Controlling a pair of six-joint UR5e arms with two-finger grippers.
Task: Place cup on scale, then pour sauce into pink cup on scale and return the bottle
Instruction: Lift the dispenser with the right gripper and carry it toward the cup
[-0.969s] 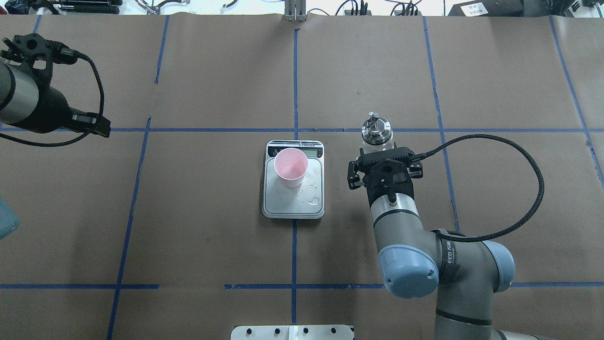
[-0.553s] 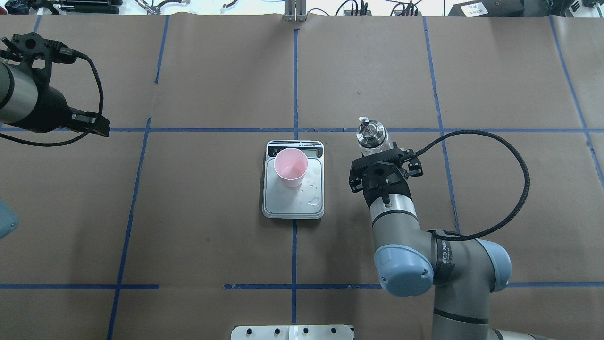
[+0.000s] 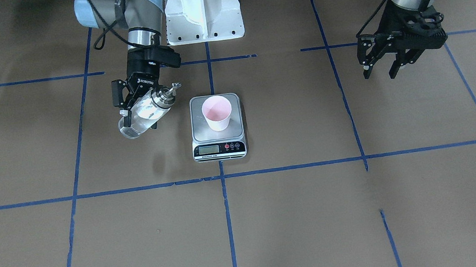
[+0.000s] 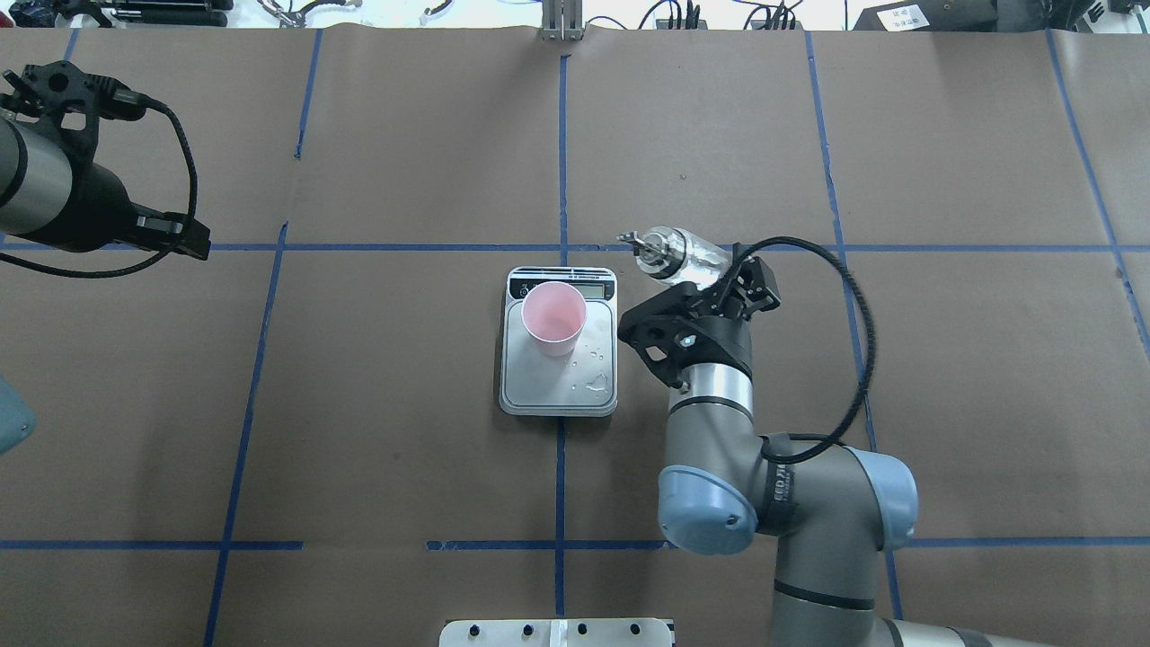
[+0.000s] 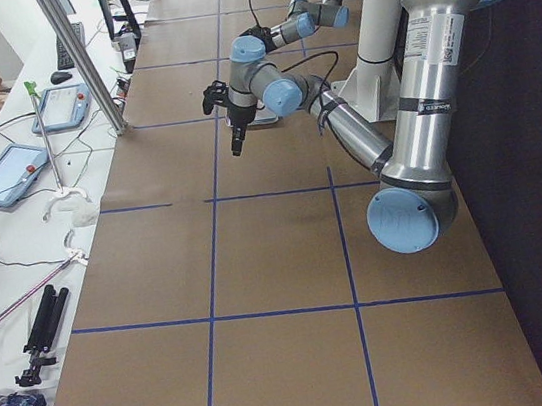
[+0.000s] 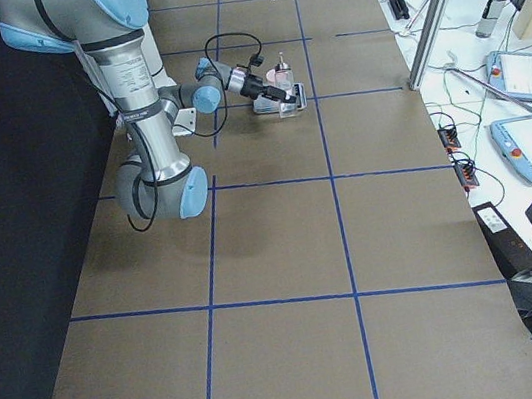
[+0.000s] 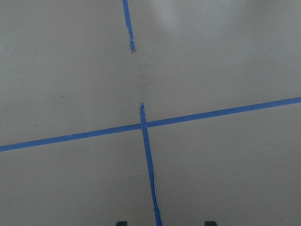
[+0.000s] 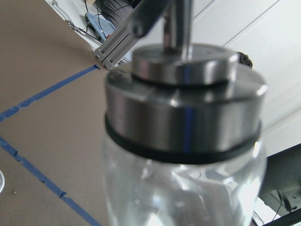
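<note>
Overhead, the right tool [image 4: 714, 271] has moved in beside the flat silver-topped scale [image 4: 552, 386], tipping the small clear glass bottle with silver spout [image 4: 692, 256], gripped between its fingers, toward the pale pink plastic cup [image 4: 554, 316] upright on the platform. Front-facing, the left tool [image 3: 383, 67] hangs spread wide, empty, above the tabletop [image 3: 317, 213].

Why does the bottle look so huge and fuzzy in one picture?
In the right wrist-mounted view the bottle is very close to the camera, so it fills the frame and blurs; in the exterior front-facing view it looks small and sharp, tilted in the right pincer.
</note>
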